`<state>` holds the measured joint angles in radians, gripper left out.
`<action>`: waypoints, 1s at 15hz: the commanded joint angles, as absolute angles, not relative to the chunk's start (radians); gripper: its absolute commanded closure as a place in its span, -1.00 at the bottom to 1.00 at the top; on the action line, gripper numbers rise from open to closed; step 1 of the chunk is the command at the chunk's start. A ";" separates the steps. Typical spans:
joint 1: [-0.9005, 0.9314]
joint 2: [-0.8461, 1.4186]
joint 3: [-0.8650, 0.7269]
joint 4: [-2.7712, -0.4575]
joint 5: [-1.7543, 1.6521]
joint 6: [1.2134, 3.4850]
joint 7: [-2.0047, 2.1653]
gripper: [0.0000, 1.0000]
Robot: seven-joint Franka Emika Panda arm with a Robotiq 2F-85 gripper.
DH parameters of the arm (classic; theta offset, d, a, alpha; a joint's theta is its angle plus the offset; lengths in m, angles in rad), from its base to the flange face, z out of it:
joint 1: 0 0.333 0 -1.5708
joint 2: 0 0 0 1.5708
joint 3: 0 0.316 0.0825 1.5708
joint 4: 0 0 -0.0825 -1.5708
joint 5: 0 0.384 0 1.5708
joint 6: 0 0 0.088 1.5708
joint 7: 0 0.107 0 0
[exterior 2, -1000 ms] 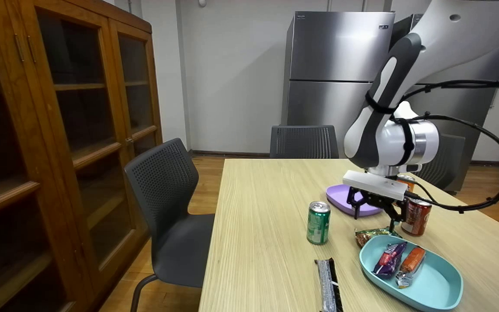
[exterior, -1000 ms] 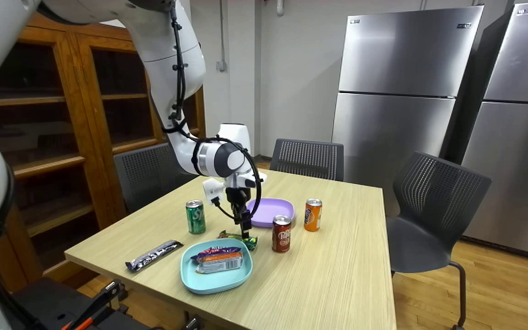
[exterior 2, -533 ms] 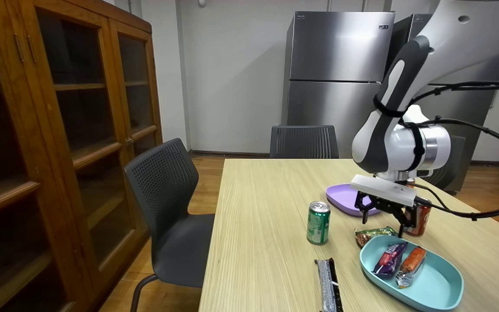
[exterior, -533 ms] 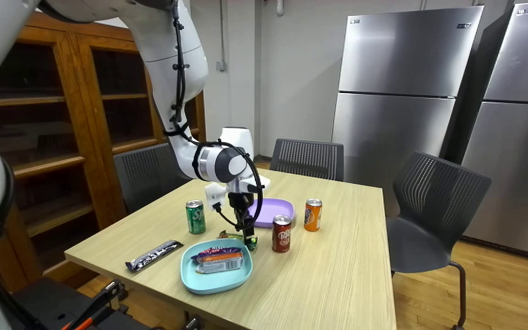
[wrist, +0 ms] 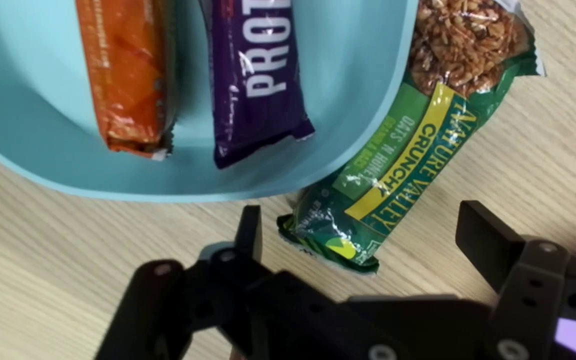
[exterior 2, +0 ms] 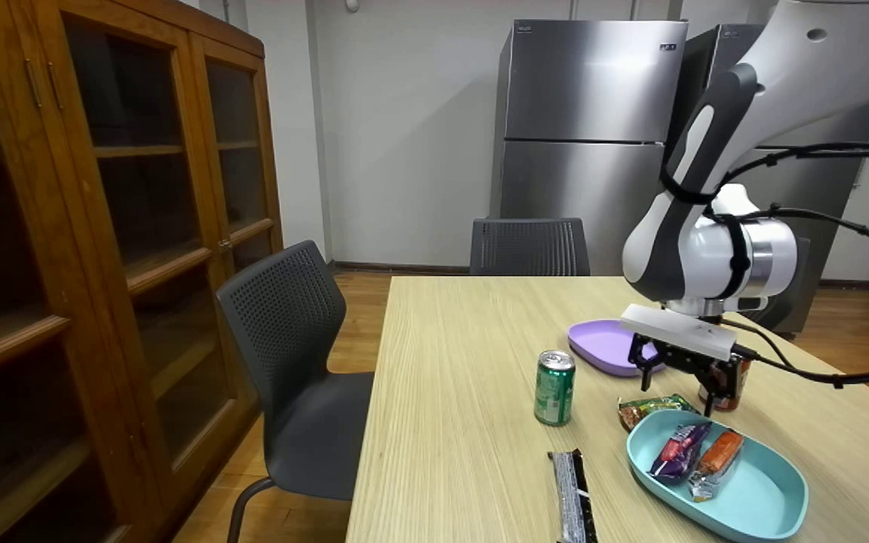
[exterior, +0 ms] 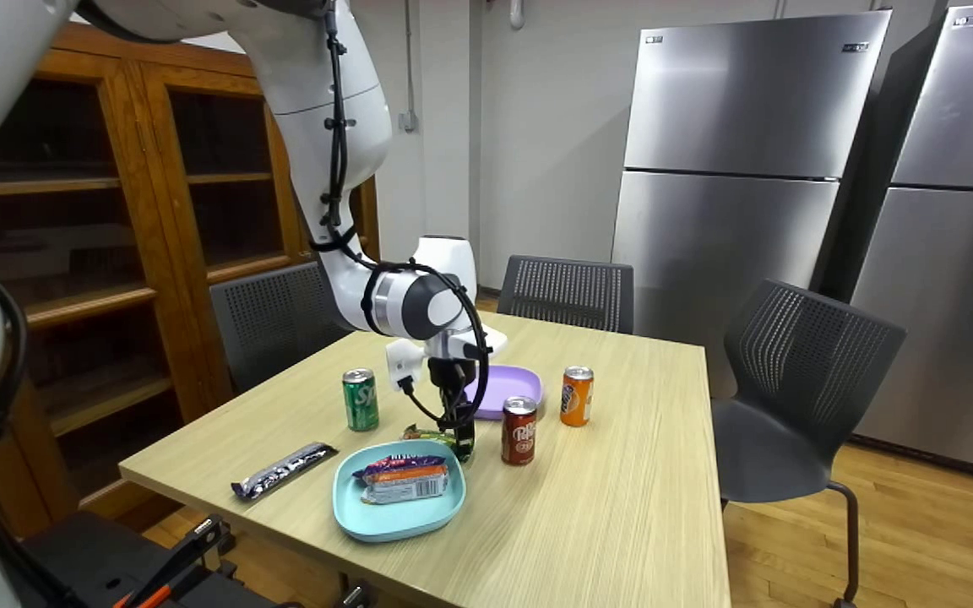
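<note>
The gripper (wrist: 360, 220) points down, low over the table (exterior: 622, 490), just beyond the far edge of the teal tray (exterior: 402, 522). Jaws spread wide, nothing pinched. Nearest thing: the Nature Valley bar (wrist: 413, 160), green wrapper, lying flat on the tabletop. Wrist view shows one end of it in the gap between the jaws, wood grain visible between wrapper and jaw on either side. Whether the tips reach the tabletop: cannot tell. Bar lies alongside the teal tray; rim overlaps part of the wrapper as seen from the wrist. Contact between the two uncertain.

Inside the teal tray: purple-wrapped bar (wrist: 258, 90) lettered "PROT" and orange-wrapped bar (wrist: 125, 75), side by side, a narrow gap between them at their visible ends. Silver-wrapped bar (exterior: 284, 470) on the table, left of the tray and apart from it in both exterior views.

Cans, all upright: green can (exterior 2: 554, 388) to the left of the gripper; dark red Dr Pepper can (exterior: 519, 431) near it on the right; orange can (exterior: 577, 397) farther right, toward the far side. Purple tray (exterior: 512, 384) on the far side of the gripper, partly hidden by it. Beyond the table, steel refrigerators (exterior: 740, 253); wooden cabinet (exterior 2: 84, 249) on the left.
</note>
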<state>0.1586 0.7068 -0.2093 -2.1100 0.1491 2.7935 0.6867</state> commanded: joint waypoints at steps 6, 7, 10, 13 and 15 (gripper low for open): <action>0.148 0.692 -0.203 -2.133 0.167 2.806 0.686 -1.00; 0.146 0.695 -0.200 -2.131 0.168 2.807 0.684 -1.00; 0.135 0.701 -0.185 -2.123 0.180 2.811 0.679 -1.00; 0.127 0.711 -0.176 -2.110 0.197 2.812 0.678 -1.00; 0.125 0.715 -0.172 -2.106 0.205 2.814 0.677 -1.00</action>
